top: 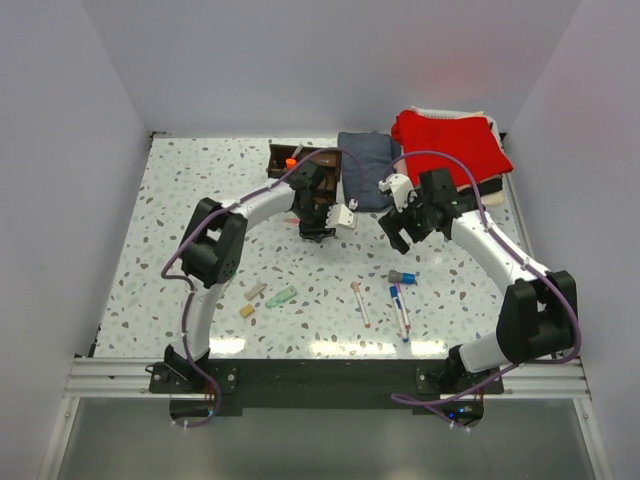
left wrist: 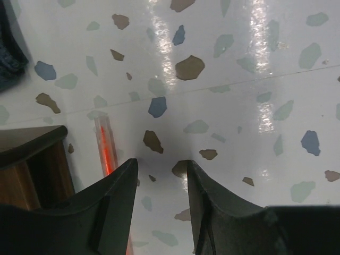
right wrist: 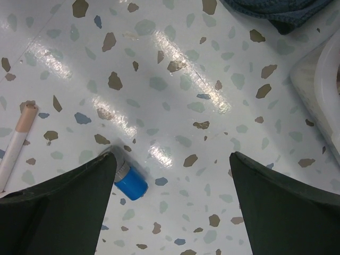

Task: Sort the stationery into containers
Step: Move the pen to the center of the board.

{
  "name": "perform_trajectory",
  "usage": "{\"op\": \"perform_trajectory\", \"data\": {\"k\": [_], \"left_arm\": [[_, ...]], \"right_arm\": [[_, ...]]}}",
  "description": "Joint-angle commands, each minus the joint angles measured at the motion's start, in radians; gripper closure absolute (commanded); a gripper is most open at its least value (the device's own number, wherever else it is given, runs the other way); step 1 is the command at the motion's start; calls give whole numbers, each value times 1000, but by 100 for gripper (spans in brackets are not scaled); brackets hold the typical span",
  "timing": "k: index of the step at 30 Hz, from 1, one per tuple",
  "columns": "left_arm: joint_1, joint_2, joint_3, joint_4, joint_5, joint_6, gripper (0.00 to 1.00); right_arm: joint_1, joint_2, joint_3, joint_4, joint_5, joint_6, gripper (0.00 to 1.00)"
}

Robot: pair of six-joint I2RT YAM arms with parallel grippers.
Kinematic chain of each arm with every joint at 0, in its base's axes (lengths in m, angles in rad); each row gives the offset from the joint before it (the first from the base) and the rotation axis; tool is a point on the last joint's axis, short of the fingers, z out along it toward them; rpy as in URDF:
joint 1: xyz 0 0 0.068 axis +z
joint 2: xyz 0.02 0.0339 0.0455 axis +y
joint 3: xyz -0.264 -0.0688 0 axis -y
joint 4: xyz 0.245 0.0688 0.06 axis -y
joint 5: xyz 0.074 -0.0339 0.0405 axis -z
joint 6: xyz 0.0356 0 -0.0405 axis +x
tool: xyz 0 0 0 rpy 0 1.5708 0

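The left gripper (left wrist: 160, 163) hangs at the lower middle of its wrist view, jaws about half apart with only bare table (left wrist: 239, 106) between them; the red pen (left wrist: 105, 146) lies on the table just left of them, beside the wooden organizer (left wrist: 29, 159) in the lower left corner, so it seems to be outside the compartments; the right gripper (right wrist: 172, 158) is spread wide and empty over the blue-capped piece (right wrist: 130, 181) at lower left, probably lined up for a pick.
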Motion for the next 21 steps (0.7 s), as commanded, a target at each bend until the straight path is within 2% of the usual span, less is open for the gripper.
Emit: {"op": "perform_trajectory", "data": {"k": [1,8,15,21], "left_arm": [[10,26,63,42,-12,-15,53],[36,53,129,-40,40,0,54],[64,17,166,28,58,-23,51],[73,95,249,-15,49,-24,50]], "right_arm": [[-5,14,14,29,-17,6,8],[-17,34,28,27,-22,0,8],[-22,57,39,38,-28,8,8],[-20,72,55,37,-26,8,8]]}}
